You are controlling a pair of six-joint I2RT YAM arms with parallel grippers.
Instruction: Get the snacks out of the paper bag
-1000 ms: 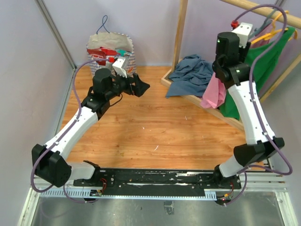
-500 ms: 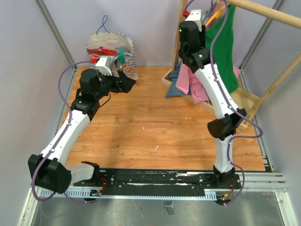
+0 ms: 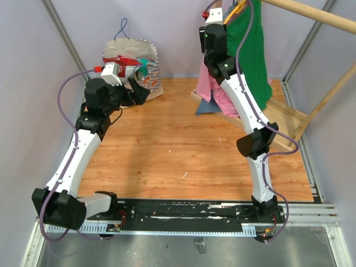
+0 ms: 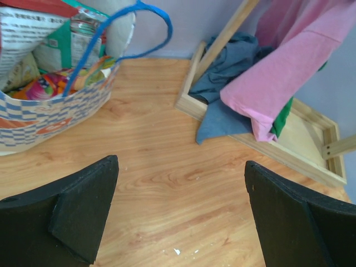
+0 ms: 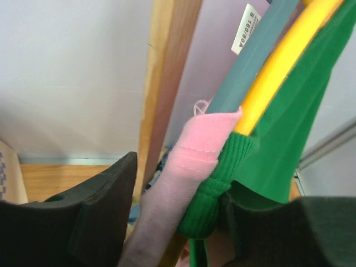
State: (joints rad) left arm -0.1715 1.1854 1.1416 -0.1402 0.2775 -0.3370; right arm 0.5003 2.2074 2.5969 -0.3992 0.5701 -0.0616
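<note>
The paper bag (image 3: 153, 72) stands at the back left against the wall, its blue cord handle (image 4: 146, 22) up. Snacks (image 3: 123, 61) stick out of its mouth; the left wrist view shows a white-red packet (image 4: 22, 33) and a green one (image 4: 58, 50) inside the checked wall (image 4: 50, 111). My left gripper (image 3: 139, 90) hovers just in front of the bag, open, with only bare floor between its fingers (image 4: 83, 206). My right gripper (image 3: 219, 11) is raised at the back and shut on a pink garment (image 5: 172, 189) and a green garment (image 5: 222, 183) at their hangers.
A wooden rack post (image 5: 167, 67) stands behind the right gripper, with a sloping pole (image 3: 311, 16) to the right. A grey-blue cloth (image 4: 222, 83) lies in a low wooden tray (image 4: 311, 156) on the floor. Grey walls close in behind and to the left.
My right arm has swung left, carrying the pink and green garments along. My left gripper has drawn back leftward, closer to the bag, and stayed open.
</note>
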